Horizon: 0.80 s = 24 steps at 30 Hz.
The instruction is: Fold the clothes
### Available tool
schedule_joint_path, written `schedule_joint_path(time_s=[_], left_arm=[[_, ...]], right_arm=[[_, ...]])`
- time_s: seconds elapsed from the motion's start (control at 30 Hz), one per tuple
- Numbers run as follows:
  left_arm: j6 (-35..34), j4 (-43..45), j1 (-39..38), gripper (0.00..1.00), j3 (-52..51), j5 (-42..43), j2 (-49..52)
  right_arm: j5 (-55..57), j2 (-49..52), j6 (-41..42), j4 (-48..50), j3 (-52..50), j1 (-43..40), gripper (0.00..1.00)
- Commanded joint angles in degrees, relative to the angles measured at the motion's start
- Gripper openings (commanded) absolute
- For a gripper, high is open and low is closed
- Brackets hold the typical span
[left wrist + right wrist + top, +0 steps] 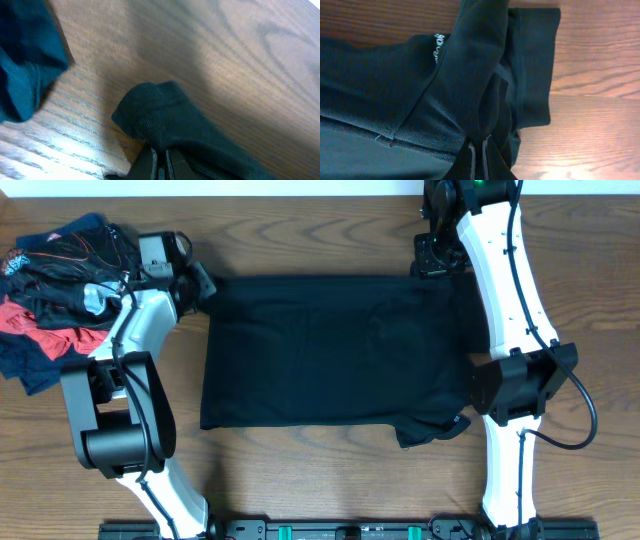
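The wooden table (330, 490) fills the overhead view, its grain running left to right. Spread flat across the middle of the frame lies the black T-shirt (330, 350), a wide dark rectangle with one short sleeve (432, 430) bunched at its lower right corner.

The right arm (510, 290), white with black joints, runs down the right side of the frame along the shirt's right edge. The left arm (130, 380) bends up the left side, between the shirt and a heap of other clothes (55, 305) in the upper left of the frame. The heap is black, red and navy pieces tangled together, lying apart from the shirt.

The left gripper (203, 283) sits at the shirt's upper left corner. In the left wrist view its jaws are clenched at the bottom of the frame on a rounded fold of the black fabric (160, 117), with a piece from the heap (25, 65) at the upper left.

The right gripper (437, 260) sits at the shirt's upper right corner. In the right wrist view its jaws are pinched tight at the bottom centre on a ridge of the shirt (470, 75) drawn up from the table.

Small white lettering (438, 47) shows on the fabric in the upper left of that view, too blurred to read
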Motion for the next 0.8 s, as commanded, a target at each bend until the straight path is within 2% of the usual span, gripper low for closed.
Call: schedule_joint_path(time_s=[0.0, 0.77], left_arm=[[2.16, -1.99, 2.19, 0.06, 4.22, -5.75, 0.11], [2.64, -12.79, 2.19, 0.06, 5.62, -5.73, 0.11]], right_arm=[[2.84, -1.36, 2.4, -0.68, -0.85, -1.42, 0.01], [-0.98, -1.33, -0.42, -0.33, -25.97, -4.96, 0.01]])
